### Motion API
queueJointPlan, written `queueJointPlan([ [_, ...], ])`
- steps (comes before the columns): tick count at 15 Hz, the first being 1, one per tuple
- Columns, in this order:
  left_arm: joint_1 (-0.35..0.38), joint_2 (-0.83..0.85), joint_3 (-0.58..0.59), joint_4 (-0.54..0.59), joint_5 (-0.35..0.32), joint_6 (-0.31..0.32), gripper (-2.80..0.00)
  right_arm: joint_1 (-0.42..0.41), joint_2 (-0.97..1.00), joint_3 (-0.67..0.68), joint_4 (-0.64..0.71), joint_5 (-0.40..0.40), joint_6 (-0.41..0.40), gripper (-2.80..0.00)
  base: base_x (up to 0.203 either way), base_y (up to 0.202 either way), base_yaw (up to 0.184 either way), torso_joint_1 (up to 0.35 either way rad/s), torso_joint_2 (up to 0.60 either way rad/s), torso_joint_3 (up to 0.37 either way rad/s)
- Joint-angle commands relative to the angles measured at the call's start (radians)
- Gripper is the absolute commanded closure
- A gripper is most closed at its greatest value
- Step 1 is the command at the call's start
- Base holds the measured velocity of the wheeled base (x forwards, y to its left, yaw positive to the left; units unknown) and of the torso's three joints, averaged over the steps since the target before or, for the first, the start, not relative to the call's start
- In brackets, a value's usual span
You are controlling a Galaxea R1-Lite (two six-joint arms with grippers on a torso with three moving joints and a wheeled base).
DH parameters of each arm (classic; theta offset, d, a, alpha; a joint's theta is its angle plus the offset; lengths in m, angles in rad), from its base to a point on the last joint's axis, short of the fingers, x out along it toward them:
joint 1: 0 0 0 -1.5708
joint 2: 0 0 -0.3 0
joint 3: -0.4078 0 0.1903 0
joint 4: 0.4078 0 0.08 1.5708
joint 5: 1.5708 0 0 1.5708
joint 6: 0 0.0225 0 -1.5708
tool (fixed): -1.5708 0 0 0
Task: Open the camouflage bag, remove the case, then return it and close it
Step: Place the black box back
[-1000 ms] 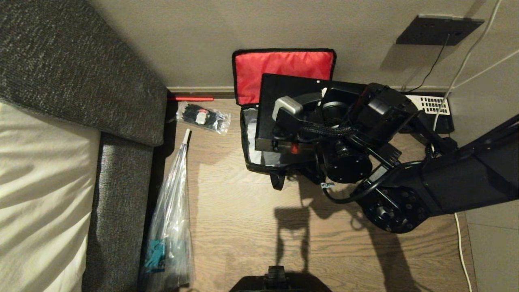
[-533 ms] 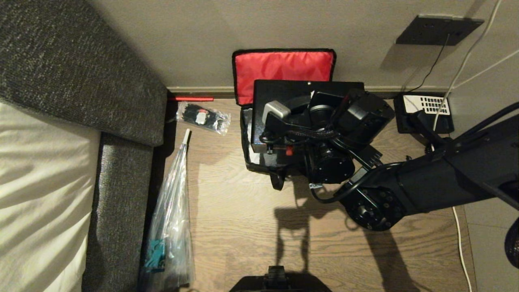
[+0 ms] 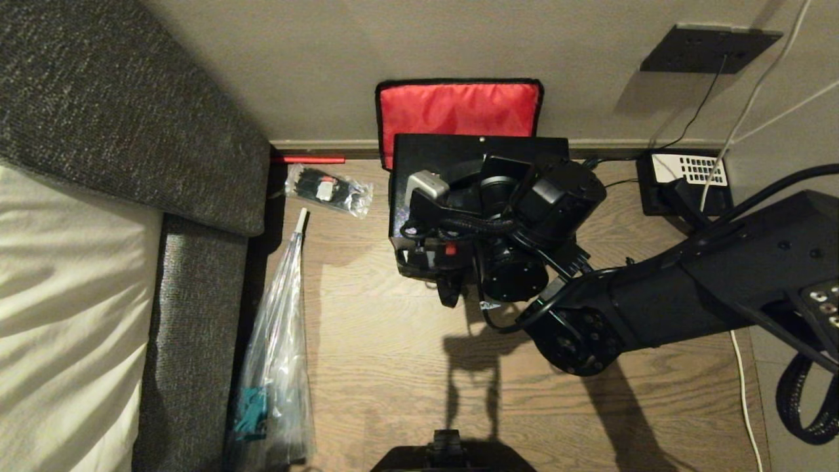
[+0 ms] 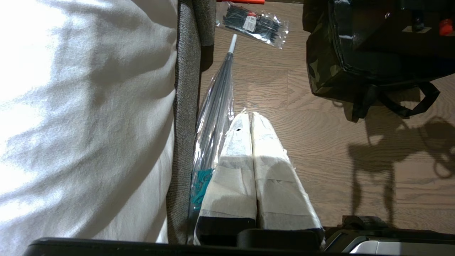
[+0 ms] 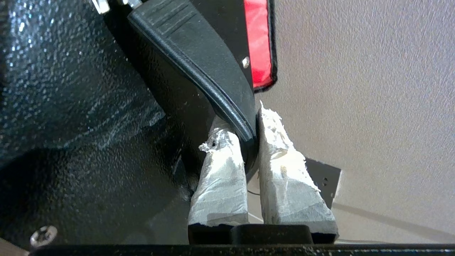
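Head view, sofa [image 3: 98, 131]: a grey upholstered block with a pale cushion is filling the left side, beside the wooden floor [image 3: 380, 367].
Right arm [image 3: 688, 295]: it is reaching in from the right, over the bag by the wall.
Camouflage bag [image 3: 419, 265]: it is sitting on the floor against the wall, open, its red-lined lid [image 3: 452, 108] leaning upright on the wall; the left wrist view is showing its camouflage side [image 4: 320, 71] and black straps.
Case [image 3: 446, 154]: the flat black case is hanging over the bag's mouth, covering most of the opening; whether its lower edge is inside cannot be told.
Right gripper [image 5: 245, 142]: its taped fingers [image 5: 220, 177] are pinching the case's black handle strip [image 5: 199, 60] between them.
Left gripper [image 4: 251, 142]: it is hanging low near the sofa edge, over the floor, its white fingers pressed together on nothing.
Folded clear plastic umbrella [image 3: 275, 367]: lying along the sofa base.
Desk telephone [image 3: 688, 180]: sitting by the wall, right of the bag.
Small plastic packet [image 3: 328, 190]: lying left of the bag.
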Motion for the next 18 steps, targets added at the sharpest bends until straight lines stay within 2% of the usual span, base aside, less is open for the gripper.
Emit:
queueJointPlan([
  [1, 0.000, 0.001, 0.040, -0.001, -0.001, -0.001, 0.00, 0.003, 0.020, -0.003, -0.019, -0.004, -0.014, 0.00, 0.000, 0.000, 0.000, 0.000, 0.00, 0.000],
  [3, 0.000, 0.001, 0.040, -0.001, 0.001, -0.001, 0.00, 0.003, 0.026, -0.003, -0.039, -0.007, -0.036, 0.00, 0.000, 0.000, 0.000, 0.000, 0.00, 0.000],
  [9, 0.000, 0.001, 0.040, -0.001, -0.001, -0.001, 0.00, -0.003, 0.050, -0.015, -0.048, -0.003, -0.034, 0.00, 0.000, 0.000, 0.000, 0.000, 0.00, 0.000],
  [18, 0.000, 0.001, 0.040, -0.001, 0.001, -0.001, 0.00, -0.062, 0.092, -0.060, -0.047, 0.008, -0.024, 0.00, 0.000, 0.000, 0.000, 0.000, 0.00, 0.000],
])
